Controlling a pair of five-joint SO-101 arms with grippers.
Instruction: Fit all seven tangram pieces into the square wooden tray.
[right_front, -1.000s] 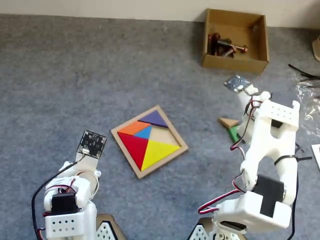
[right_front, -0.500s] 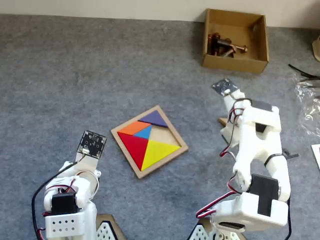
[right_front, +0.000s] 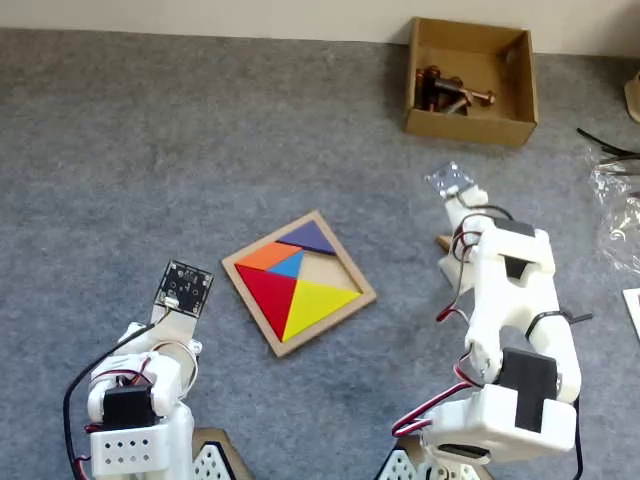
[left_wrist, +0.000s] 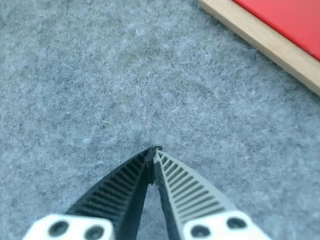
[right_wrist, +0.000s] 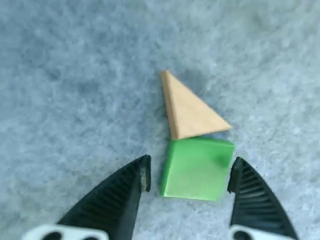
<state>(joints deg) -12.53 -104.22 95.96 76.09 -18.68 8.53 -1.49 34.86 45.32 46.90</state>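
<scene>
The square wooden tray (right_front: 352, 271) lies mid-table holding purple, orange, blue, red and yellow pieces, with a bare patch of tray floor near its right corner. My right gripper (right_wrist: 189, 176) is open, its fingers straddling the green square (right_wrist: 196, 169) on the carpet. A tan wooden triangle (right_wrist: 187, 109) touches the square's far edge; a tip of the tan triangle (right_front: 443, 241) peeks out beside the right arm in the high view. My left gripper (left_wrist: 154, 152) is shut and empty, low over the carpet near the tray's edge (left_wrist: 260, 41) by the red piece (left_wrist: 292, 19).
A cardboard box (right_front: 470, 128) with small metal parts stands at the back right. Cables and clear plastic (right_front: 612, 200) lie at the right edge. Grey carpet covers the table.
The right arm swung left and down, its wrist now covering the green square and most of the tan triangle in the high view. The left arm has not moved.
</scene>
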